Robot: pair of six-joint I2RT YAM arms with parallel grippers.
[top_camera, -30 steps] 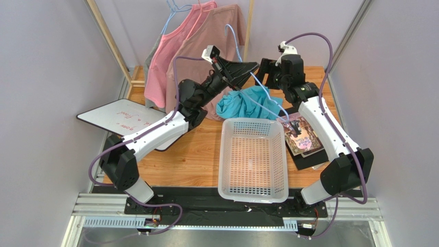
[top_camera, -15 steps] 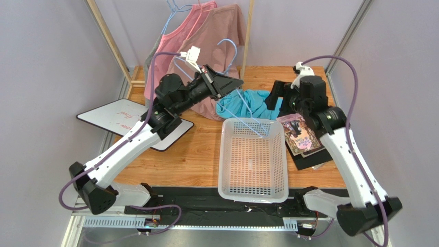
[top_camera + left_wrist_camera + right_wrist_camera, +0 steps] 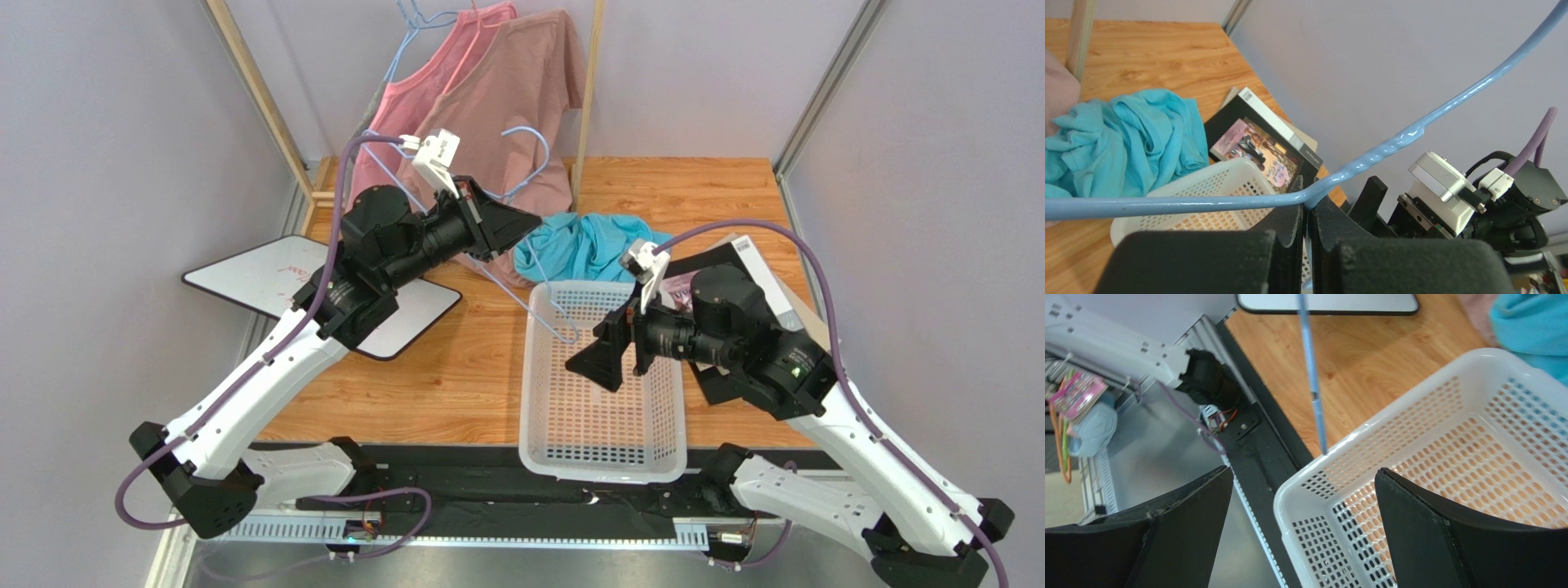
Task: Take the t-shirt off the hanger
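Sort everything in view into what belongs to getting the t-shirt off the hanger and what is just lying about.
Job in hand:
- hanger, clamped in the left jaws
- t-shirt, heaped on the table, no longer on the hanger

Lying about:
- basket
- whiteboard
- book
- salmon shirt and brownish-pink shirt, hanging at the back

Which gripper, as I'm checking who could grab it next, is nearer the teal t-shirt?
Left. The left gripper, shut on the hanger, sits just beside the t-shirt; the right gripper hangs open over the basket, farther toward the bases.
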